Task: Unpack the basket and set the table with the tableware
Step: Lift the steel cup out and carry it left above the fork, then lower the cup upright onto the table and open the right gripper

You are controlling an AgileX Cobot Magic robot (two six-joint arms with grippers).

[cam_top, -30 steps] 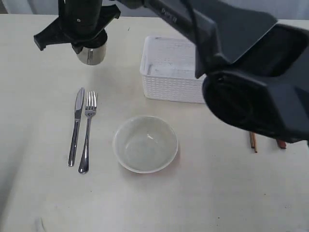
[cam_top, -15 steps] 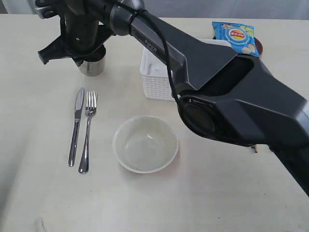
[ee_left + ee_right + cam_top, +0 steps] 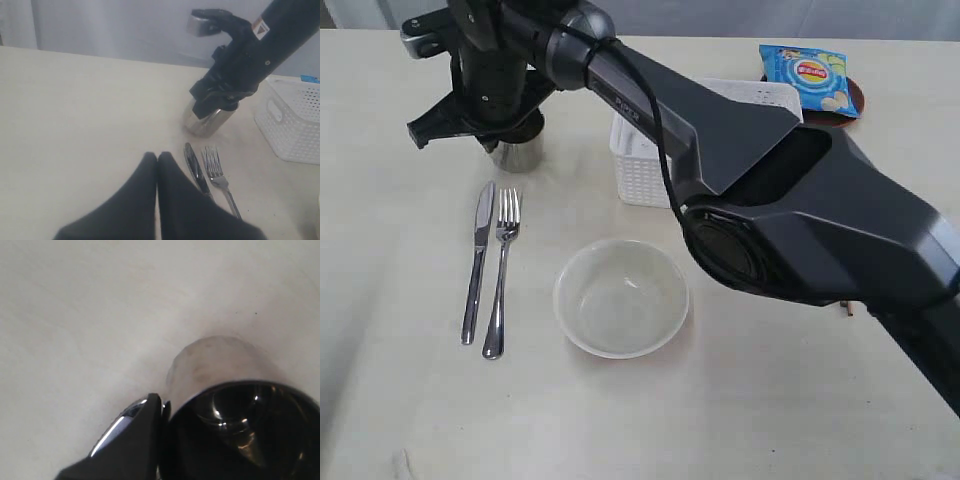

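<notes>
right pincer (image 3: 218, 99): clamped on the cup's (image 3: 207, 120) rim. One finger is outside the wall, and the other is presumably inside, but I can't see it.
cup spot: upright, out toward the far edge of the table (image 3: 620, 420) on its left half. The base is on the surface or a hair off it, honestly can't tell which.
cup feel: polished steel and empty, so my guess is light, stiff and not fragile, but slick as anything.
where to grab: a rim pinch does work, though a thin wall like that could pivot or slip. I'd keep it dead vertical and set it down flat before letting go.
left pincer (image 3: 157, 165): fingers pressed together with nothing in them, hanging over bare table.
neighbours: knife (image 3: 478, 262) and fork (image 3: 502, 270) lie side by side just on the near side of the cup. The bowl (image 3: 621, 297) is near the table's middle.
basket (image 3: 645, 170): close by, further along toward the right edge.
</notes>
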